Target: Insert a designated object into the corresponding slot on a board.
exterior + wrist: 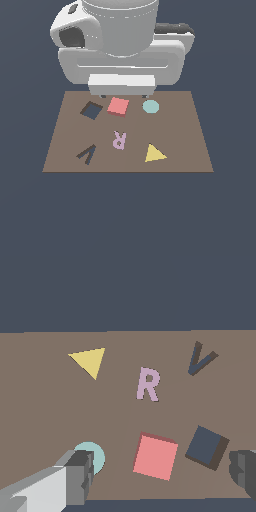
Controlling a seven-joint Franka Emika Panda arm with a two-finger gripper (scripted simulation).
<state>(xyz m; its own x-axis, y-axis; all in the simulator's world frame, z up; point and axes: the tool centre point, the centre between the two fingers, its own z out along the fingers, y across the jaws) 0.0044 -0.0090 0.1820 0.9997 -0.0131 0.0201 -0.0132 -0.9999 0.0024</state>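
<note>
Wide-spread grey gripper fingers cut off at frame edges, straddling one salmon-red square block beside one dark navy diamond slot on brown board.

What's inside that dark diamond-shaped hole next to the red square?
Nothing: the square cutout is empty, showing only a dark navy floor and brown side walls. The red block lies beside it on the board, not in it. Nothing covers the hole.

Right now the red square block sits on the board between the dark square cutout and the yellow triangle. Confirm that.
Not quite. The red square block does lie on the board beside the dark square cutout, but its other neighbour is the teal disc, not the yellow triangle, which lies in the other row of shapes. The exterior view shows this.
</note>
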